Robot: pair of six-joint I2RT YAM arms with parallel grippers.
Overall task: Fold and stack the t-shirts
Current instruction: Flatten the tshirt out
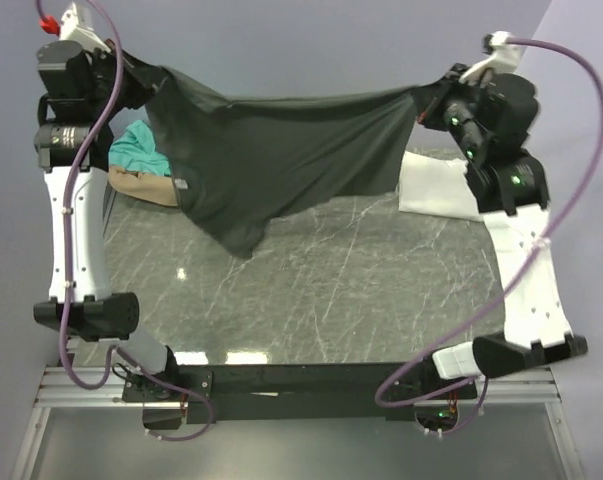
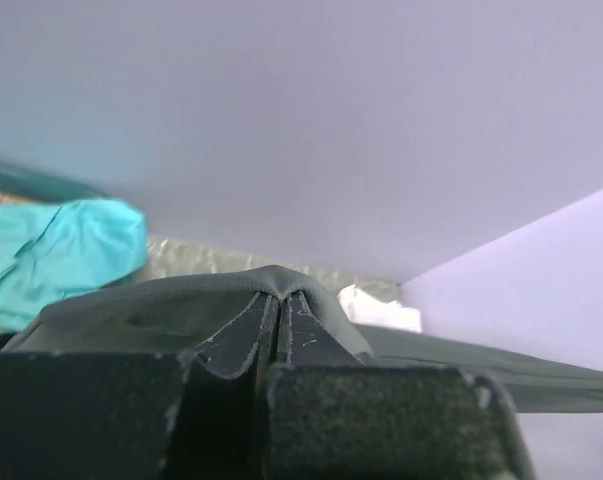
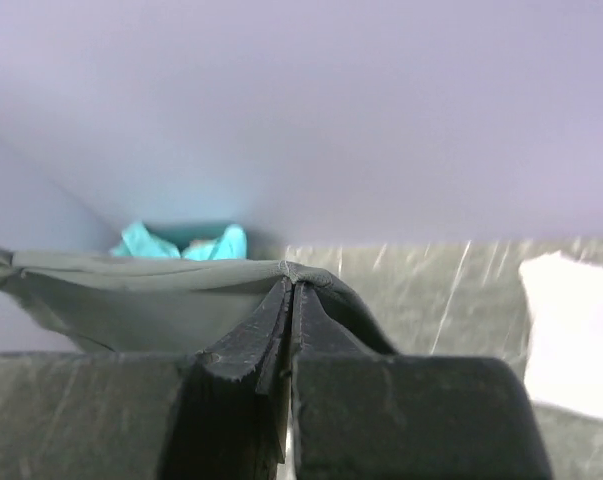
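So the dark grey t-shirt [image 1: 281, 150] is up in the air, strung between both arms like a hammock over the far half of the marble table [image 1: 361, 300]. The left gripper [image 1: 144, 78] is clamped tight on one corner of it at the far left, and the right gripper [image 1: 433, 103] is pinched closed on the opposite corner at the far right. Both wrist cams back that up: the fingers are pressed together with a ridge of grey cloth bunched right over the tips.

The top edge runs between the two grippers with a bit of sag in the middle. Everything else hangs below that line and droops lowest toward the left, where a point of fabric dangles down. Can't tell if that tip touches the table or not. There's a small neck label [image 1: 181, 184] near the left edge of the hanging cloth.

Under the left gripper, a crumpled teal shirt [image 1: 136, 150] sits on a tan shirt [image 1: 146, 188] at the table's far left, both partly hidden by the grey one. A folded white t-shirt [image 1: 436, 185] lies flat at the far right, just below the right gripper.
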